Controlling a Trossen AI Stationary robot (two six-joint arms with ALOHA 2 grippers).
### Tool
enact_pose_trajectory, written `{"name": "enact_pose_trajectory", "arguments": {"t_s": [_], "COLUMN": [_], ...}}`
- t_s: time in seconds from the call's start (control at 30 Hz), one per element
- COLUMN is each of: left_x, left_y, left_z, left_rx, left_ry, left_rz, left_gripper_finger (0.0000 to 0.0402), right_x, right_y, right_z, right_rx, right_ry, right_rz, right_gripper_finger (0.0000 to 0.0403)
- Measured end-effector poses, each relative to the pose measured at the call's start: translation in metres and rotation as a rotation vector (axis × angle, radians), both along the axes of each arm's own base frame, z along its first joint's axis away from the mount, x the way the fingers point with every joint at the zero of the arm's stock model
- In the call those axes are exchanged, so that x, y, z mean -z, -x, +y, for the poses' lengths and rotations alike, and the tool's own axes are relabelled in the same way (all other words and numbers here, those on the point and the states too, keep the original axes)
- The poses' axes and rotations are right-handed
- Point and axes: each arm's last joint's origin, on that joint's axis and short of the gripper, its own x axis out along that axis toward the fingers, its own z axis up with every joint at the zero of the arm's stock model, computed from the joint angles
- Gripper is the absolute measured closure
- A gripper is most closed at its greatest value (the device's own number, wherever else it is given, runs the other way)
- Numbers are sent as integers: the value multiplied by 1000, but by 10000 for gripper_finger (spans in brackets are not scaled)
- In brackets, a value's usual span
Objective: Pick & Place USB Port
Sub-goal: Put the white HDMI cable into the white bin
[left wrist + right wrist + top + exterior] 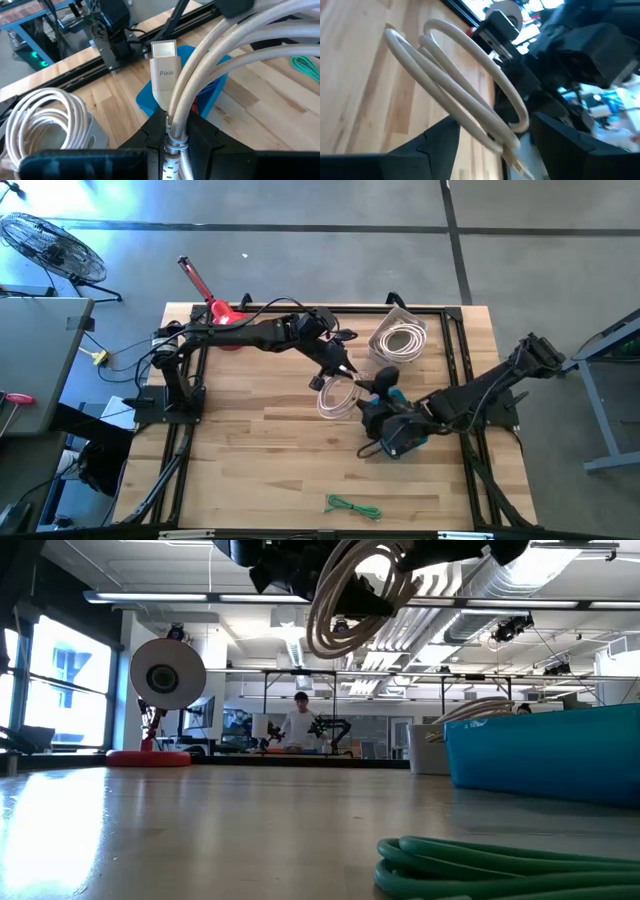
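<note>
A coiled white USB cable hangs above the middle of the table. Its plug is marked "Pixio". My left gripper is shut on the cable; it also shows in the left wrist view. The coil hangs high above the table in the low view. My right gripper is open right beside the coil. In the right wrist view its fingers stand on either side of the coil's loops; I see no touch. A blue bin lies under the grippers. My left gripper pinches the cable between its two fingers just behind the plug, at the ribbed collar where the cord leaves it. The plug sticks out past the fingertips. The fingers slant down from the table's left. The coil hangs below, clear of the table.
A clear container holding another white cable coil stands at the far right of centre. The blue bin is partly under my right arm. A green cable lies near the front edge. A red lamp stands at the far left.
</note>
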Motion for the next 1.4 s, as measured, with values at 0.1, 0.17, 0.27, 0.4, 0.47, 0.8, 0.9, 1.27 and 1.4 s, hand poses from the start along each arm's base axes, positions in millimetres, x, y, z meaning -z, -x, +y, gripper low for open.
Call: {"name": "enact_pose_trajectory", "arguments": {"t_s": [0.1,0.17,0.27,0.4,0.47,0.8,0.9,1.27,1.4], "left_x": [0,0,0,2,2,2,4,-27,-43], "left_y": [0,0,0,1,1,3,3,21,34], "left_z": [0,-1,-1,-1,-1,0,1,0,0], "left_rx": [14,21,24,23,22,-23,-61,-159,-254], "left_ry": [8,12,7,9,10,-12,-30,-98,-194], "left_rz": [-1,-1,2,17,18,46,71,9,10], "left_gripper_finger": [357,357,357,357,357,232,192,153,154], "right_x": [-1,-2,-3,-3,-3,-7,-8,6,9], "right_y": [-7,-11,-15,-16,-16,-12,-9,10,16], "right_z": [-8,-14,-20,-22,-22,-10,-5,-6,-8], "right_rx": [-34,-45,-61,-77,-83,-57,-52,49,113], "right_ry": [-36,-59,-95,-115,-98,17,42,-62,-35], "right_rz": [5,1,-5,-2,6,-19,-19,52,57], "right_gripper_finger": [170,174,191,252,303,372,372,372,372]}}
